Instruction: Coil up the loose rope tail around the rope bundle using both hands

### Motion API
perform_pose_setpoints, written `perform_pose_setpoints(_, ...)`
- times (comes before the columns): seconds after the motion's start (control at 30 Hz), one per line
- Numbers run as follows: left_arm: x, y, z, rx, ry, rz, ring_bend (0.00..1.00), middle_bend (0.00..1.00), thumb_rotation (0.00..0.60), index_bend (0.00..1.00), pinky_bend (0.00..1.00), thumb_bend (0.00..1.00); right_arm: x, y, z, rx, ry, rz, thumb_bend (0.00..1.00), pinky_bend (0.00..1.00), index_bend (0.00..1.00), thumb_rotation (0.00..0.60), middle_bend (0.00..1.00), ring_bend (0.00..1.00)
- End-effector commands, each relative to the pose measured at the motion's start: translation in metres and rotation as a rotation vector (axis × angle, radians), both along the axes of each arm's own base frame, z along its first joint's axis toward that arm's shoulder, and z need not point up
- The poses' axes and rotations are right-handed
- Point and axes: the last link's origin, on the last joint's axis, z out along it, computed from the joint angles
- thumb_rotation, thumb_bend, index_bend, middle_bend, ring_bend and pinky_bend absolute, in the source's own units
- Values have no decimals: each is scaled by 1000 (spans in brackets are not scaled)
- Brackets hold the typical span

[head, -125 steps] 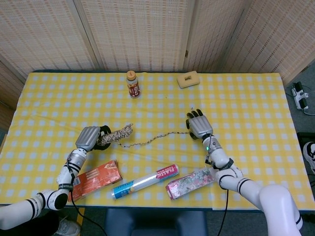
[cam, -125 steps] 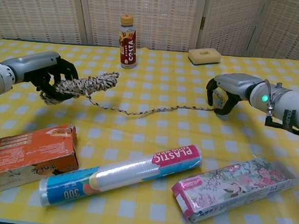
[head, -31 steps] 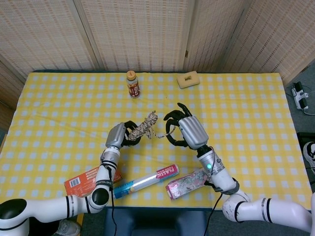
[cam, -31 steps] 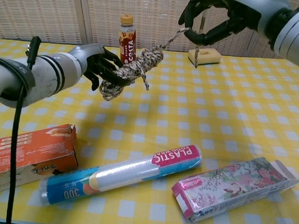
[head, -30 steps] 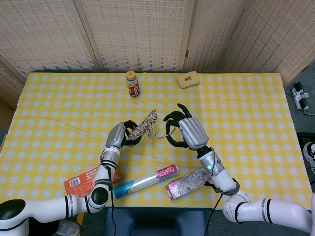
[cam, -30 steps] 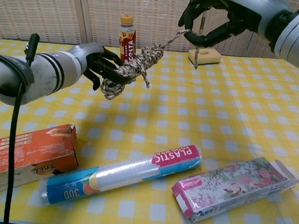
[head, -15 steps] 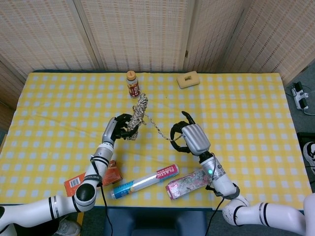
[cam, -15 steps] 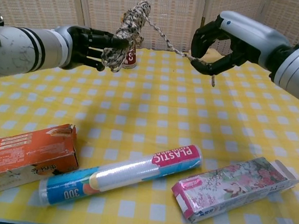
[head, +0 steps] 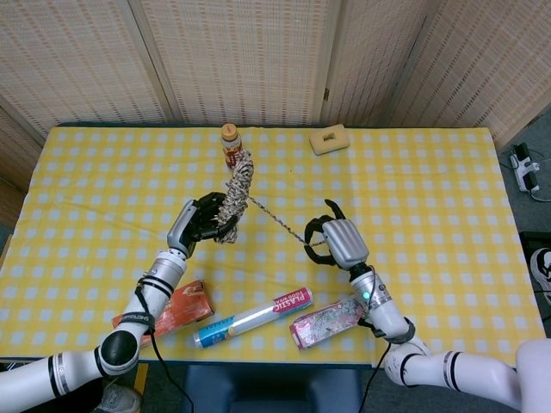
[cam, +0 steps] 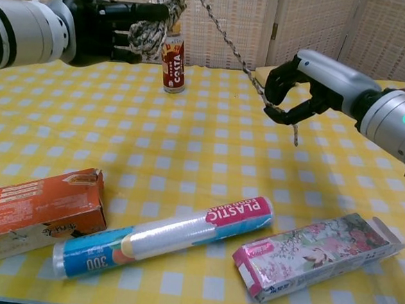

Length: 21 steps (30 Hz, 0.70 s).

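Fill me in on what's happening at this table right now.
The left robot hand holds a rope bundle up above the yellow checked table. The right robot hand pinches the loose rope tail, which runs taut from the bundle down to it, with a short end dangling below. The tail is not yet fully wound on. A plastic wrap roll and two boxes lie untouched near the front edge.

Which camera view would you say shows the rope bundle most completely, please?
The head view: the whole rope bundle shows, upright in the left hand. The chest view cuts the bundle off at the top edge, showing only its lower part.
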Motion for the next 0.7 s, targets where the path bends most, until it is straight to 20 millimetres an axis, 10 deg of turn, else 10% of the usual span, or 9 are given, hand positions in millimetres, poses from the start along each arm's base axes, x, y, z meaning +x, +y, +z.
perform_pose_setpoints(0.03,0,-8,3,-20,-2,-50,801,828,600,791,796,686,-2,-5,-2,6,-3,-24,519,0,804,600,523,394)
perform_pose_setpoints(0.7,8,-35,-21,-138,287,-474,783,828,600,792,796,686,39,-33,20,80,-140,-93,519,0,803,600,523,389)
